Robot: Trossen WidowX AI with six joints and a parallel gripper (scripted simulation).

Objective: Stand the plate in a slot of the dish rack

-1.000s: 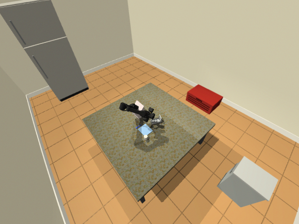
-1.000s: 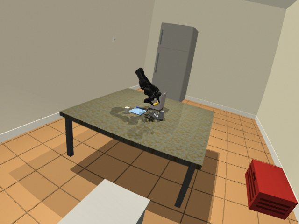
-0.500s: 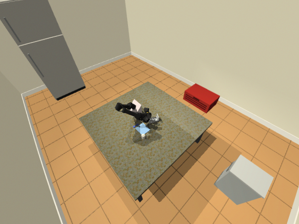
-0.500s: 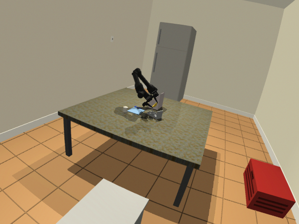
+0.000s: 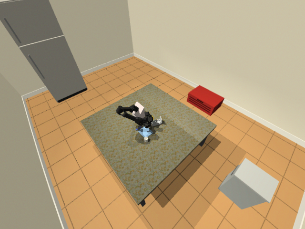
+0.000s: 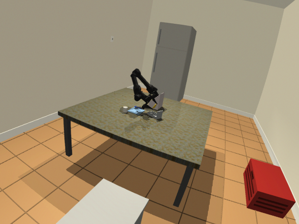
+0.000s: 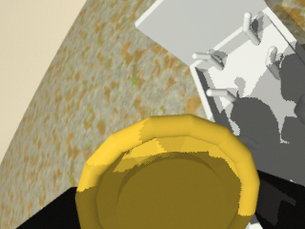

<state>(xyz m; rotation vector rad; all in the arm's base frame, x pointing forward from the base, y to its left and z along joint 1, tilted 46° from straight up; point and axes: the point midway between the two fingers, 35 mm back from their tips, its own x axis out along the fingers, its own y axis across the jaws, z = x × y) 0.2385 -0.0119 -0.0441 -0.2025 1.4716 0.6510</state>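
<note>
The hand (image 5: 151,119) (image 6: 150,106) (image 7: 167,189), angled downward, grips the yellow plate (image 5: 152,118) (image 6: 154,105) (image 7: 176,128) near the dish rack (image 5: 156,122) (image 6: 154,114) (image 7: 202,97).

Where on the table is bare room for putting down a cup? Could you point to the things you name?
Bare: the wide stretch of table (image 5: 157,162) (image 6: 96,106) beyond the white cup (image 5: 146,139) (image 6: 124,109), away from the blue sheet (image 5: 144,132) (image 6: 135,110). Crowded: around the dish rack (image 5: 155,122) (image 6: 158,114) (image 7: 238,72) and gripper (image 5: 150,123) (image 6: 150,106).
</note>
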